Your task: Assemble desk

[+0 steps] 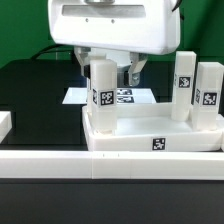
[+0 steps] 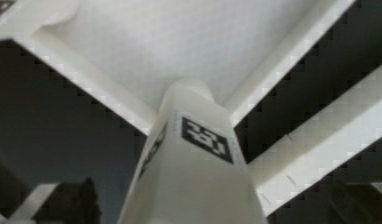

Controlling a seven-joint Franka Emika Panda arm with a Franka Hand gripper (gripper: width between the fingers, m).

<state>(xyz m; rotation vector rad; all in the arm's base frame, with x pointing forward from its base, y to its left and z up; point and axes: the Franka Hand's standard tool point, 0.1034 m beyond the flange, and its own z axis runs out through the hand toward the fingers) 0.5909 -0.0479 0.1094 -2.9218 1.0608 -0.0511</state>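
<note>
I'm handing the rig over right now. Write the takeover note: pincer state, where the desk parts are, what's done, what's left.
Pincer: open, holding nothing, just above the near leg.
Desk top: lies on the black table against the long white rail, underside up.
Legs: four stand upright on the top, the near leg and one behind it at the exterior view's left and two more at its right. The wrist view looks down the near leg.
Done: four legs placed; how firmly they are seated cannot be told.
Left: no fourth leg shows on the top; probably fit it, then check all of them.
</note>
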